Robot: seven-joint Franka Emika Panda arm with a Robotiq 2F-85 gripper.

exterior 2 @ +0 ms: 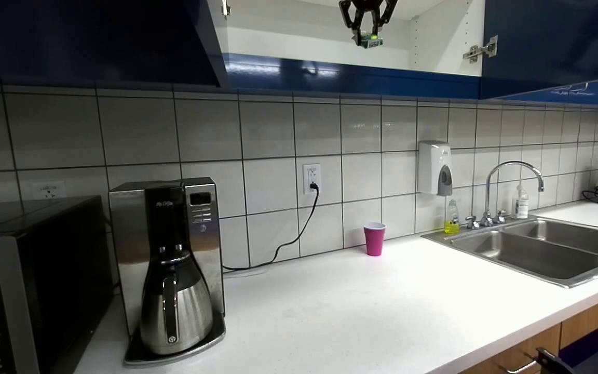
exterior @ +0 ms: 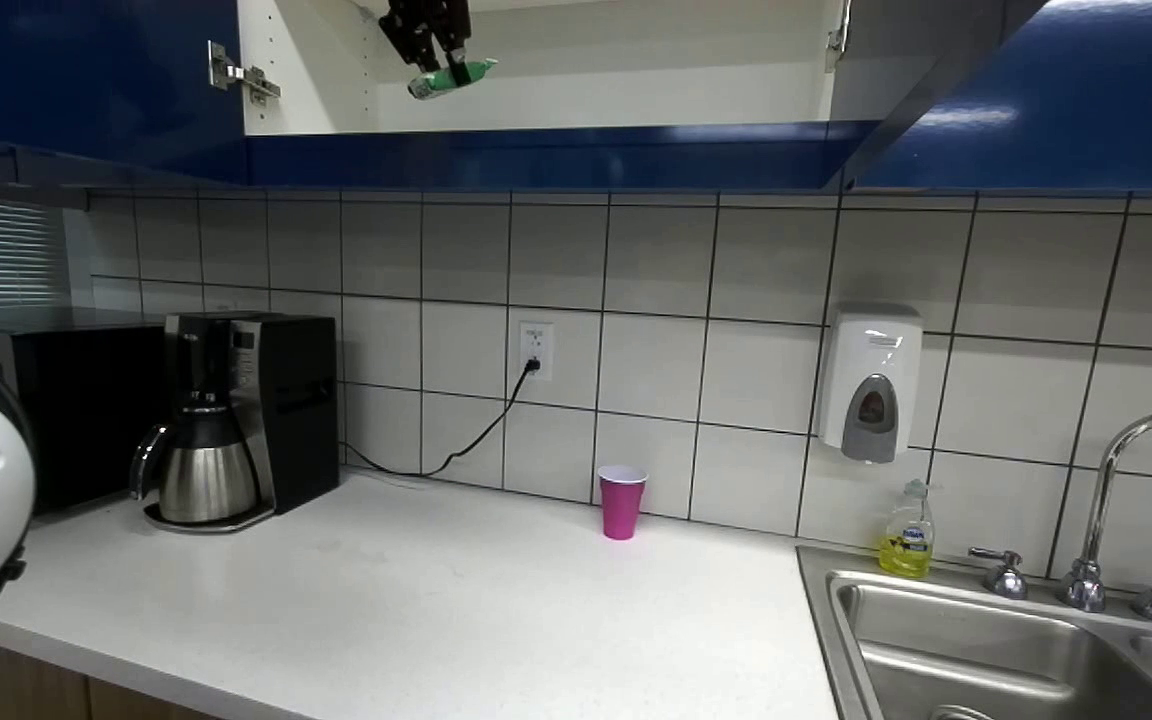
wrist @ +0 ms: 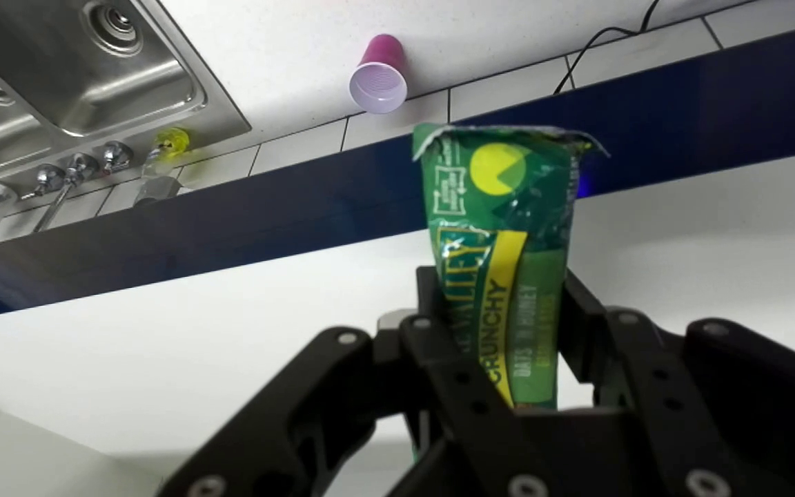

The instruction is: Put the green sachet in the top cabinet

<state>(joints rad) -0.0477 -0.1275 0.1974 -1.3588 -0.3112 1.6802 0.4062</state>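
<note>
In an exterior view, the Robotiq gripper (exterior: 444,71) pinches the green Oats 'n Honey sachet (exterior: 435,82), seen above the lower front edge of the top cabinet (exterior: 536,158) and towards the picture-left corner of its opening. In an exterior view, the sachet (exterior 2: 372,42) shows nearly end-on (likely out before the opening, so the next move would carry it inward over that edge). In the wrist view it juts from the grip, long axis pointing steeply across the blue front edge beyond.
</note>
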